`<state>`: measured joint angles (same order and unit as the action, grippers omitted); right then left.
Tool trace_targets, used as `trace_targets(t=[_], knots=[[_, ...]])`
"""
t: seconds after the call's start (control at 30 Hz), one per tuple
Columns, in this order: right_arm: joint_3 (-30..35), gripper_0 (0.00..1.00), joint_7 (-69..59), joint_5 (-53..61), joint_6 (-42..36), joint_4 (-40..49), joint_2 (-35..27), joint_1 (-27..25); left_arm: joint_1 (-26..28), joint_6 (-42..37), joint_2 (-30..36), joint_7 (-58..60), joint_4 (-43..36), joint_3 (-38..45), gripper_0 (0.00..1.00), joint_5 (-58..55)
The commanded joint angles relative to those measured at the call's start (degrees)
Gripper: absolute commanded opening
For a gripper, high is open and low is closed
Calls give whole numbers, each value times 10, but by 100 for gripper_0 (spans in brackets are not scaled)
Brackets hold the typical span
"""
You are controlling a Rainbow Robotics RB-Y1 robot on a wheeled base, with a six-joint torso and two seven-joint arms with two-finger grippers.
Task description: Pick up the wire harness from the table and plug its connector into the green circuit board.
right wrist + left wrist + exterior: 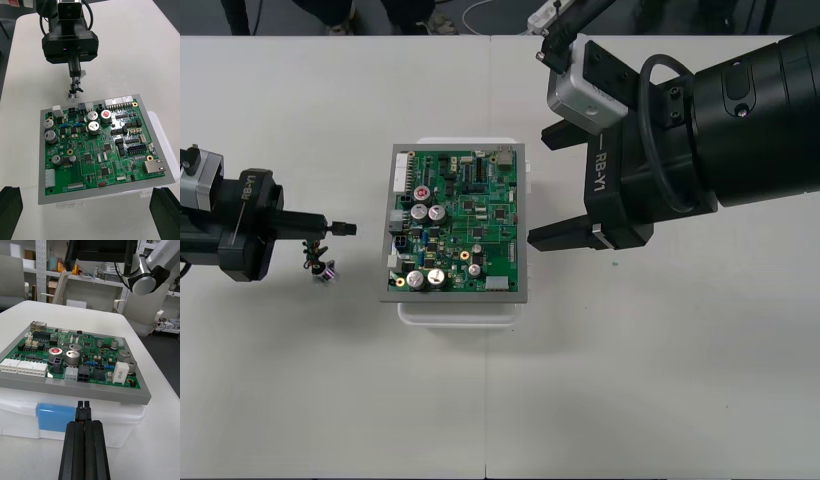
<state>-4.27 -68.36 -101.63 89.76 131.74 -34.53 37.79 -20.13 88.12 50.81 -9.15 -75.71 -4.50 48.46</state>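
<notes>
The green circuit board (455,222) lies on its white base (460,312) at mid-table. My left gripper (328,227) hovers just left of the board, shut on the harness's black plug (347,229). Thin wires (312,253) droop below the fingers to the metal socket (328,270). In the left wrist view the plug (83,413) sticks out of the closed fingertips (77,427), pointing at the board (75,348) edge and short of it. My right gripper (552,187) hangs open over the board's right edge. In the right wrist view, the left gripper (76,77) carries the harness (75,89) beyond the board (101,146).
A blue label (56,416) marks the base's side wall (123,423) facing the left gripper. The pale table (630,380) spreads wide around the base. Dark floor with cables (480,15) lies past the far edge.
</notes>
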Motion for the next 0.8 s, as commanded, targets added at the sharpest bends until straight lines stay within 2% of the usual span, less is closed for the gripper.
trace_targets(t=[0.03,0.53,0.8], knots=[[-16,99,-14,-13,2,29,8,-3,10,19,17,-59,1,-8,0,-16],[-85,99,-14,-49,2,36,3,-3,11,19,-12,-65,15,-4,0,-36],[-90,99,-15,-55,2,48,3,-3,11,19,-28,-70,19,0,0,-34]])
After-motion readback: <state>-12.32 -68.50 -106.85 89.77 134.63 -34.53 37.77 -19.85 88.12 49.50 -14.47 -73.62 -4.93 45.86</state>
